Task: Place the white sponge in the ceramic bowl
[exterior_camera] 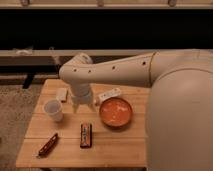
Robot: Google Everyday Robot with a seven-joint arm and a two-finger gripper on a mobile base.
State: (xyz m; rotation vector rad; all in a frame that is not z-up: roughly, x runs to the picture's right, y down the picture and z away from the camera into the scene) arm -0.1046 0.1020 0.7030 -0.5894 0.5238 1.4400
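Presently, arm bent downward, gripper (83, 105) seemingly open, empty, between white sponge (61, 93) and ceramic bowl (116, 111).

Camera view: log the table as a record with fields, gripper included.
gripper: open, empty, pointing down over the table between cup and bowl
white sponge: flat on the table, behind the cup, left of the gripper, not in the bowl
ceramic bowl: upright, right of the gripper, nothing seen inside
white cup: upright, left of the gripper
white bar: lying behind the bowl
dark snack bar: front centre
red-brown packet: front left
task state: sponge not yet picked up
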